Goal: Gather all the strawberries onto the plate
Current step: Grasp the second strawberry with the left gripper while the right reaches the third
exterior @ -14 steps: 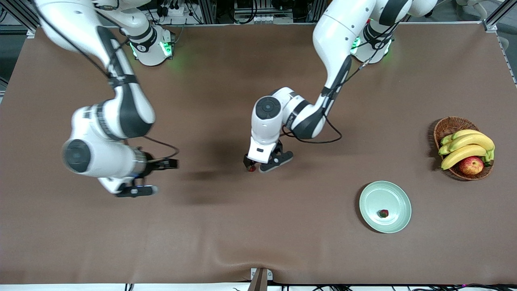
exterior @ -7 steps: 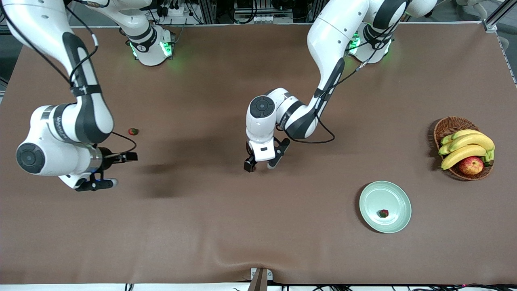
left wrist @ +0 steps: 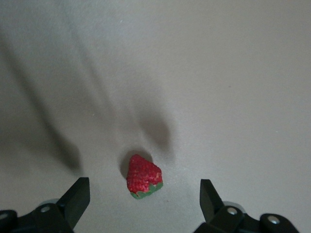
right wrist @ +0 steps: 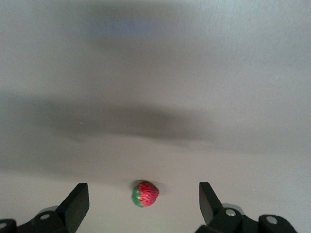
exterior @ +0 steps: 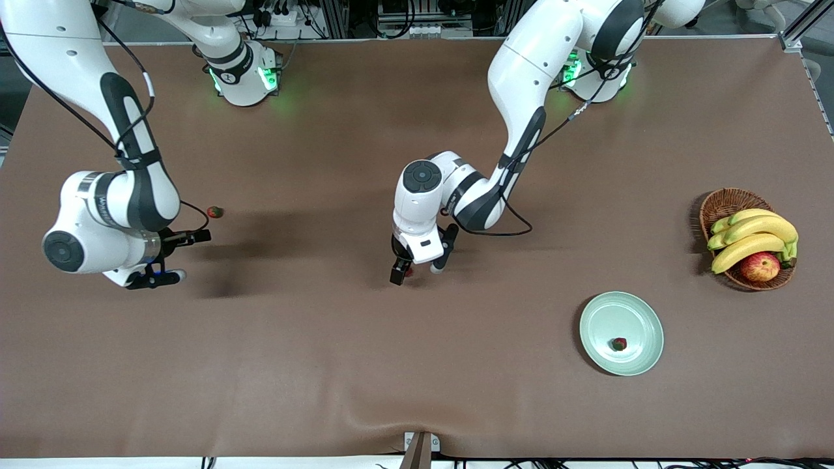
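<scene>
Brown table (exterior: 326,365), red green-capped strawberries (left wrist: 143,177).

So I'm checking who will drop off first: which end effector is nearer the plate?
Left. The left end effector is open over a strawberry mid-table; the right end effector, open by another strawberry, is much farther from the plate.

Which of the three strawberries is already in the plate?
The strawberry lying in the plate. The other two lie on the table: one between the left gripper's open fingers, one near the right gripper.
</scene>
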Available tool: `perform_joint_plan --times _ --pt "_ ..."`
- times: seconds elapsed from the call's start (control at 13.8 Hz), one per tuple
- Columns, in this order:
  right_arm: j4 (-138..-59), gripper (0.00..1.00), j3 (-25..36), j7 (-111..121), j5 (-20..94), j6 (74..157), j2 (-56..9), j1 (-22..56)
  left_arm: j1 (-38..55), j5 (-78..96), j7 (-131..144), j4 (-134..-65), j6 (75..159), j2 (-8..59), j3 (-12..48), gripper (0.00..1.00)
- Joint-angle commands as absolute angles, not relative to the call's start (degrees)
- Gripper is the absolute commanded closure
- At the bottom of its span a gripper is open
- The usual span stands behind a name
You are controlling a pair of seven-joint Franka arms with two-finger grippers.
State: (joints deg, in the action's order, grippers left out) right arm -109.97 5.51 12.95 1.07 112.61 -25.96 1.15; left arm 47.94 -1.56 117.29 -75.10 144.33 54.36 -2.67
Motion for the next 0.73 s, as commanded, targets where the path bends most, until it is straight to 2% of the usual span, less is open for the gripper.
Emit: perform_joint_plan --times 0.0,0.65 --pt "-115.74 0.00 5.27 13.36 -1.14 116.36 -24.08 0.79 48.69 -2.11 119.79 -73.04 144.93 56.07 -3.16 0.00" --pt "-121.19 0.00 5.27 13.36 -1.14 115.84 -24.43 -0.09 48.78 -2.11 119.44 -73.04 148.89 57.74 -3.34 0.00"
